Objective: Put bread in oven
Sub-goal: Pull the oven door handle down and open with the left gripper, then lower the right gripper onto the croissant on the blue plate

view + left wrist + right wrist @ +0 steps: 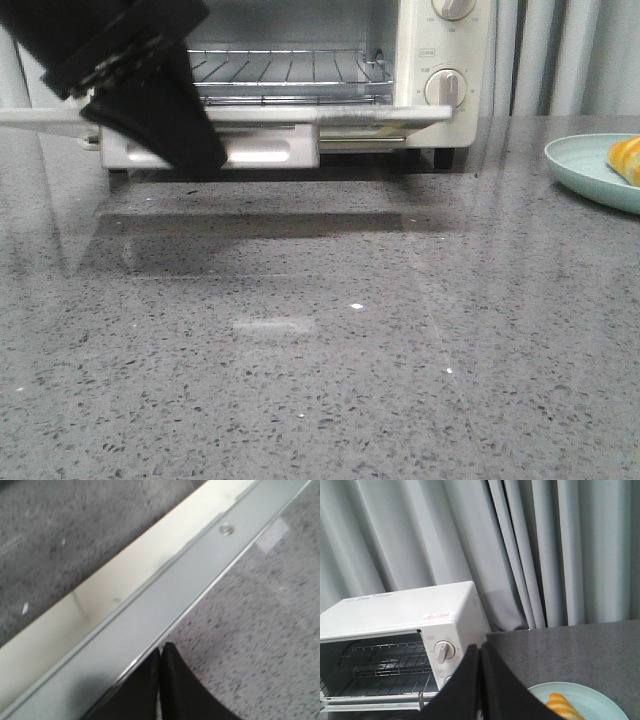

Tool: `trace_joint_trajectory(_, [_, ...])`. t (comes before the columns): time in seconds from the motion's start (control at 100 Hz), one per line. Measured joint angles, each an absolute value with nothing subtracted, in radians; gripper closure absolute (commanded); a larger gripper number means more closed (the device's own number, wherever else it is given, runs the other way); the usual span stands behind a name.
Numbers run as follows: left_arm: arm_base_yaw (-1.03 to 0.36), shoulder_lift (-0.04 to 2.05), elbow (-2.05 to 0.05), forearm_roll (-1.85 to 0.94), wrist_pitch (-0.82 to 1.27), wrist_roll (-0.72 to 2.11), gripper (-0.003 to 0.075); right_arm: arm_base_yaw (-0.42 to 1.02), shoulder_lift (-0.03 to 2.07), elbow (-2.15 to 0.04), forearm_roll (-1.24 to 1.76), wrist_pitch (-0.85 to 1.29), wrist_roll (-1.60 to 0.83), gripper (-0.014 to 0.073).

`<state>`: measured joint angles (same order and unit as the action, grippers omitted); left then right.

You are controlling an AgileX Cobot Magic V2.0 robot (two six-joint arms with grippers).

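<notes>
The black left gripper [160, 120] hangs in front of the left part of the cream-white countertop toaster oven [440, 60], over the oven's lowered glass-windowed door [330, 115]. In the left wrist view its two fingers [150, 690] are pressed flat together with no gap, clenched on nothing, their tips [162, 650] right at the metal edge of the door [150, 605]; whether they actually touch it I cannot tell. The door is open but partly raised, and the wire rack [290, 68] inside the oven is bare.

Right of the oven, well apart from it, a pale green round plate [580, 165] sits on the speckled grey stone table [320, 350] at the picture's right edge. The golden-orange, cream-striped bread roll [625, 158] lies on that plate, mostly cut off by the frame, so its long axis and pointing cannot be told from the front view.

The black right gripper [480, 652] is up above the table, right of the oven [420, 615] and near the plate [600, 700]. Its fingers [465, 690] are also shut tight together, holding nothing. The bread [562, 707] shows only partly there.
</notes>
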<state>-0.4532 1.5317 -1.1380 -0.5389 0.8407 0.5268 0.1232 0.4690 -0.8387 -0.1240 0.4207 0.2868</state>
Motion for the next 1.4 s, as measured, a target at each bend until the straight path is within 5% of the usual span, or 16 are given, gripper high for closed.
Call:
trace_joint_trajectory(0.46, [-0.451,1.533,-1.062,-0.508,0.802,0.527,0.0742,0.123,0.469,-0.840,-0.124,0.437,0.284,0.0641])
trace_joint_trajectory(0.76, [-0.436,1.205,-1.073,-0.509,0.674,0.527,0.0742,0.123,0.669,-0.990,-0.137,0.778,0.283,0.0634])
trace_joint_trajectory(0.83, [-0.436,1.119,-1.073,-0.509,0.690,0.527,0.0742,0.123,0.752,-1.030,-0.158,0.853,0.283,0.0578])
trace_joint_trajectory(0.98, [-0.436,0.924,-1.044,-0.509,0.714,0.514,0.0742,0.123,0.922,-1.075,-0.190,0.933,0.271,0.0277])
trace_joint_trajectory(1.05, [-0.436,0.839,-1.024,-0.509,0.718,0.502,0.0742,0.114,1.001,-1.080,-0.198,0.935,0.270,0.0204])
trace_joint_trajectory(1.4, [-0.436,0.602,-0.900,-0.509,0.734,0.476,0.0742,-0.010,1.304,-1.080,-0.211,0.835,0.252,0.0306])
